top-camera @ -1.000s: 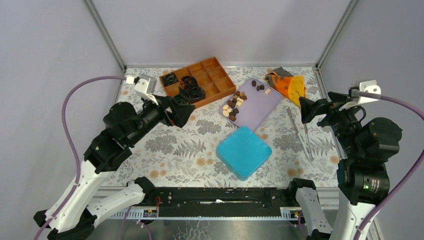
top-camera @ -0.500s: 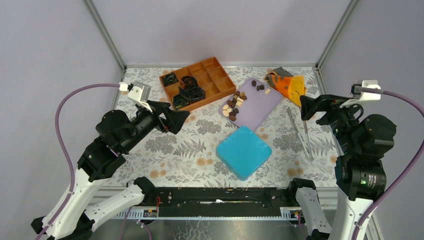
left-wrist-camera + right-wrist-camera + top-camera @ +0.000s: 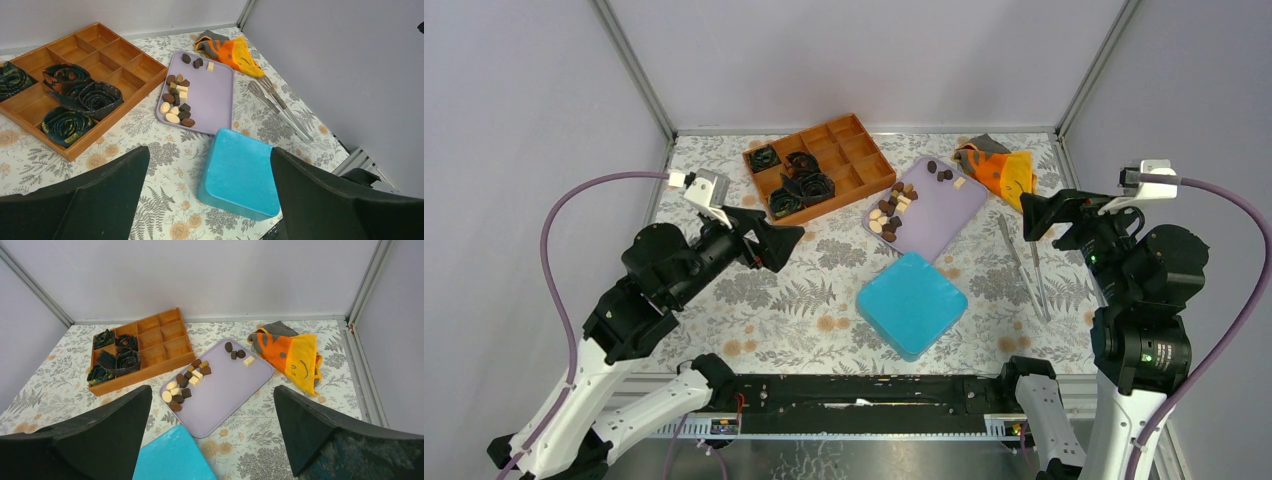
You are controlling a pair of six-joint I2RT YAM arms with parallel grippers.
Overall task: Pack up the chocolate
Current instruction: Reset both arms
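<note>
The chocolate [image 3: 891,212] lies as several small dark, brown and cream pieces on a lavender tray [image 3: 939,215] at mid-table, with a few more pieces [image 3: 941,172] near the tray's far corner. My left gripper [image 3: 784,240] hovers open over the table left of the tray, near the wooden box, with nothing between its fingers. In the left wrist view the left gripper [image 3: 210,152] frames the chocolate [image 3: 177,100] and the tray [image 3: 212,100] ahead. My right gripper [image 3: 1030,218] hangs open and empty right of the tray. Its own view shows the right gripper [image 3: 212,388], chocolate [image 3: 185,385] and tray [image 3: 230,385].
A wooden divided box [image 3: 854,150] at the far left holds dark patterned fabric rolls [image 3: 809,185]. A turquoise square box [image 3: 912,303] sits near the tray's near corner. Metal tongs [image 3: 1024,265] lie to the right, and an orange cloth [image 3: 1004,170] lies at the far right.
My left gripper has drawn back a little from the wooden box toward the near side. The right wrist has shifted slightly. Nothing on the table has moved.
</note>
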